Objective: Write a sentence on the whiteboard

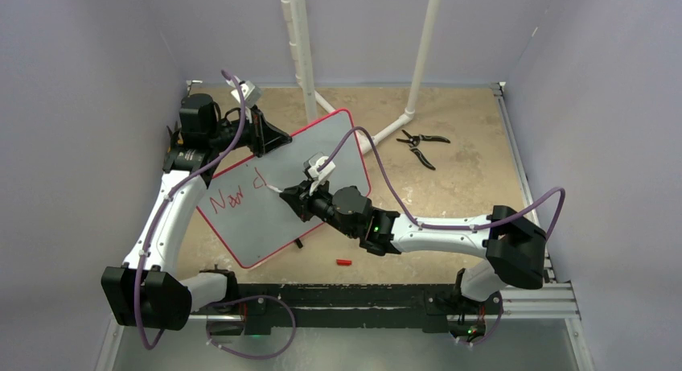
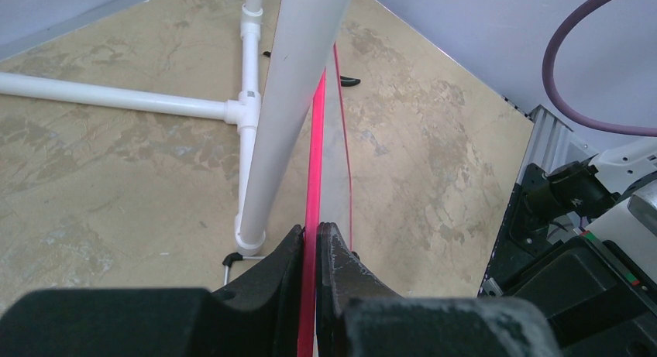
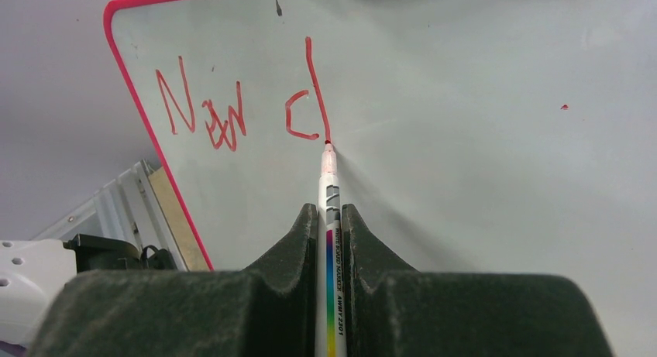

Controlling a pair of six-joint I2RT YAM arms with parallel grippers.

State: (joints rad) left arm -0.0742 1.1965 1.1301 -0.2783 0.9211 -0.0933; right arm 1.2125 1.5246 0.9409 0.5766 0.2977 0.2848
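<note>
Left claw pinches the red rim of the whiteboard at 11 o'clock — right claw grips a marker, tip touching the sentence, reading "New c".

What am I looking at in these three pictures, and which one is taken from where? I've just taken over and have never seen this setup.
You see two robot arms bolted at the near edge of the table, each ending in a two-finger pincer. The wide picture looks down from above and behind them. The other two come from a camera on each wrist. The left pincer is shut on the red rim of the whiteboard. The right pincer is shut on a marker whose tip touches the board. The red lettering reads "New c" plus one tall stroke. On the table lie black pliers and a small red piece, perhaps the marker's cap. A white pipe frame stands behind.
</note>
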